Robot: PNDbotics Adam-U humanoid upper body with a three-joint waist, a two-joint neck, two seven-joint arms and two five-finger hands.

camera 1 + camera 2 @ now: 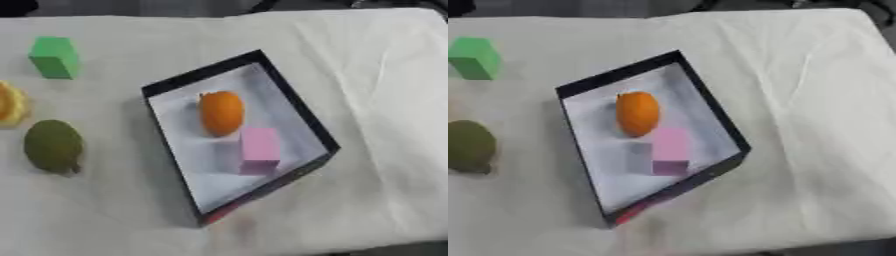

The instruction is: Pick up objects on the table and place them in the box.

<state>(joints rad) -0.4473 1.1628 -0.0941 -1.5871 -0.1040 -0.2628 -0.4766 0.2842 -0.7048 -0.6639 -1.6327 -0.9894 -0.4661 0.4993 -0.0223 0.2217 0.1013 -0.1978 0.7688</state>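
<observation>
The box (166, 86), black-walled with a white floor, sits skewed near the middle of the cloth-covered desk (376, 75) and holds an orange fruit (220, 113) with a pink block (260, 149) just beside it, toward the box's near corner. Left of the box, out on the desk, lie a green block (54, 57), a dark green fruit (53, 146) and a yellow thing (10, 105) at the edge. Neither hand shows in either view, so their state cannot be told.

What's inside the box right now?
Inside the box lie an orange fruit and, nearer the camera, a pink block. The near wall hides a strip of the floor, so anything there cannot be seen.
</observation>
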